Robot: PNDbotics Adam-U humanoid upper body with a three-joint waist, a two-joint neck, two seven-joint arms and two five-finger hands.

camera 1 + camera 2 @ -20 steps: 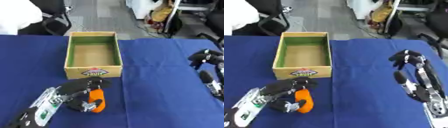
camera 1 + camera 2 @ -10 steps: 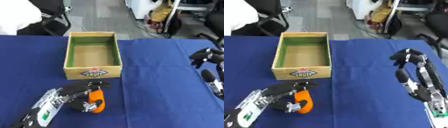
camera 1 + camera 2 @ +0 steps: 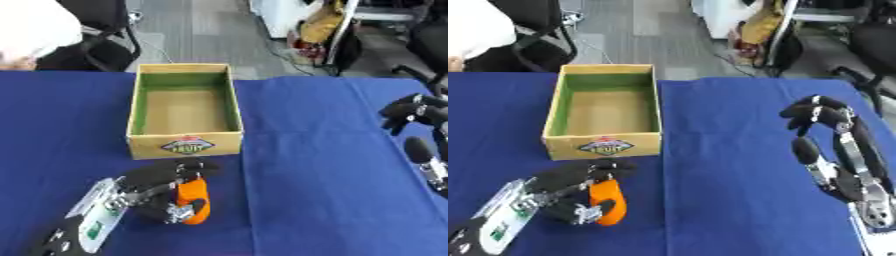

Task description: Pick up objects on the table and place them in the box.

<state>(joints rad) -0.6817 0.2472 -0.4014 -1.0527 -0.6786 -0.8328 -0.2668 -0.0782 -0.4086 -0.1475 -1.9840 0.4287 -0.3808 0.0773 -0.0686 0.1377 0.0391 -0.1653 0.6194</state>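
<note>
An orange object (image 3: 194, 201), short and blocky in shape, lies on the blue tablecloth near the front left. My left hand (image 3: 156, 187) is curled round it from the left, fingers over its top and thumb below. The cardboard box (image 3: 133, 112) with a green inside stands just beyond it, open and holding nothing that I can see. My right hand (image 3: 826, 131) hovers at the right side of the table, fingers curled, with nothing in it.
The blue cloth (image 3: 324, 165) covers the whole table. Office chairs (image 3: 101, 30) and clutter stand on the floor beyond the far edge. A white shape (image 3: 31, 25) shows at the top left corner.
My left hand has stayed nearly still with the orange object in its fingers. The right hand has barely moved.
</note>
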